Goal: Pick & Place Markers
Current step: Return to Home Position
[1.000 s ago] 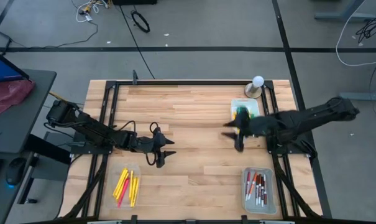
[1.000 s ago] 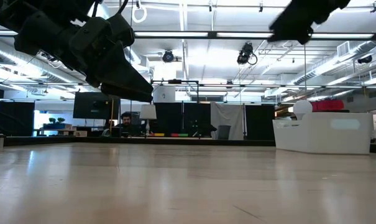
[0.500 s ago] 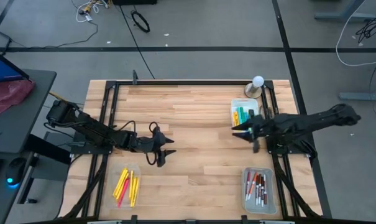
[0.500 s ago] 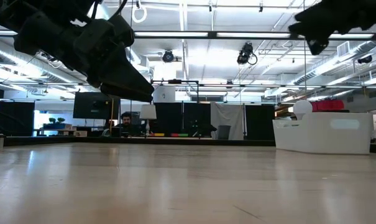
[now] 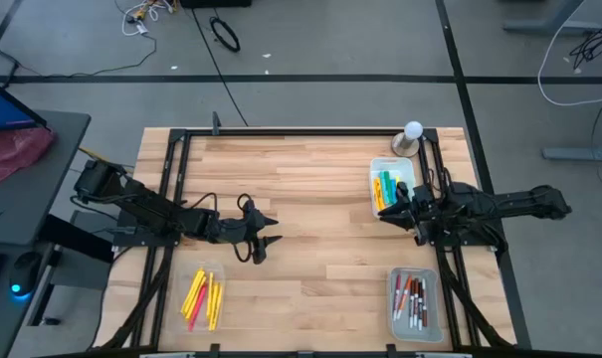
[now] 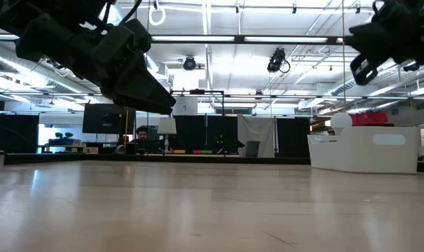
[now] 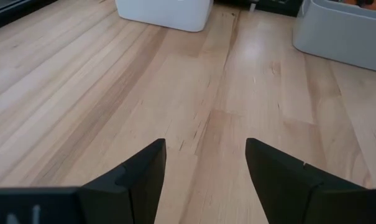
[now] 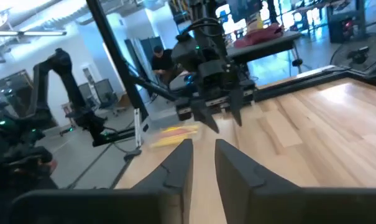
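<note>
Markers lie in three clear trays. Green, yellow and orange ones (image 5: 385,186) are at the far right, yellow and red ones (image 5: 202,296) at the near left, white ones with red or dark caps (image 5: 412,298) at the near right. My left gripper (image 5: 266,239) hangs open over bare wood left of the middle, its fingers wide apart in the left wrist view (image 7: 206,165). My right gripper (image 5: 383,213) hovers beside the far right tray, pointing level toward the table's left. Its fingers (image 8: 203,163) keep a narrow gap with nothing in it.
A grey post topped with a white ball (image 5: 412,134) stands at the far right corner. Black frame rails (image 5: 301,131) run along the table's edges. Bare wood (image 5: 320,199) stretches between the two grippers. A person (image 6: 141,134) sits in the room behind the table.
My right gripper has drawn back toward the table's right edge, tipping up from a downward slant to level. Its fingers have closed from wide apart to a narrow gap. My left gripper has stayed where it was, open.
</note>
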`<action>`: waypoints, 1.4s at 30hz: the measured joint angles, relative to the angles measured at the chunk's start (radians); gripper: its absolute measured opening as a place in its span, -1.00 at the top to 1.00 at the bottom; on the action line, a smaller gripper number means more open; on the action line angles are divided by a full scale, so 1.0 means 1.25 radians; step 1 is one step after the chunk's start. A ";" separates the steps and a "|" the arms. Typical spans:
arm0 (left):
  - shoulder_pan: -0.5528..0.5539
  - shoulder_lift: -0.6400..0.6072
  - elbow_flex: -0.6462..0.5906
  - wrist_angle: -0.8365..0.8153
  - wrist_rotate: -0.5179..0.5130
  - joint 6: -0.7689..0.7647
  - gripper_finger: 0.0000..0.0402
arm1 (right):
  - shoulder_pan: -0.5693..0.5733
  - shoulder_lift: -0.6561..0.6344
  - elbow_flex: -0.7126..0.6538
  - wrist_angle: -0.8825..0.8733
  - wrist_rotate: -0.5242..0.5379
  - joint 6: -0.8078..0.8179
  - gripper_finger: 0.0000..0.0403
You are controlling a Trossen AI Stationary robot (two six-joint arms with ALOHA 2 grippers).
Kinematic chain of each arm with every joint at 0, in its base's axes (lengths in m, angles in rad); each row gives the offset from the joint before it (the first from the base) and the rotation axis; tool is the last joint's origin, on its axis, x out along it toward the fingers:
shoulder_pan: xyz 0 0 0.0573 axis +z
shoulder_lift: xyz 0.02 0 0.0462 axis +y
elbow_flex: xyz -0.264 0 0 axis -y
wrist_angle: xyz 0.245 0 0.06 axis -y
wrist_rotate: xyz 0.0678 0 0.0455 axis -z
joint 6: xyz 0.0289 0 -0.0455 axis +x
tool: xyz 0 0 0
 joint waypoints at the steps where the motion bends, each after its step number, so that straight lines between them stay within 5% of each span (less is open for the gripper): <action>1: 0.000 0.000 0.000 0.000 0.000 0.000 -0.13 | -0.002 0.000 -0.020 0.027 0.001 0.000 0.68; 11: 0.000 0.000 0.000 0.001 -0.001 -0.001 -0.13 | -0.007 -0.007 -0.078 0.055 -0.034 -0.051 0.77; 22: 0.000 0.000 0.000 0.000 -0.002 -0.021 -0.13 | -0.054 -0.185 -0.077 -0.080 -0.076 -0.087 0.88; 42: 0.000 0.000 0.000 0.016 -0.005 -0.021 -0.09 | -0.053 -0.137 -0.076 -0.087 -0.052 -0.123 0.90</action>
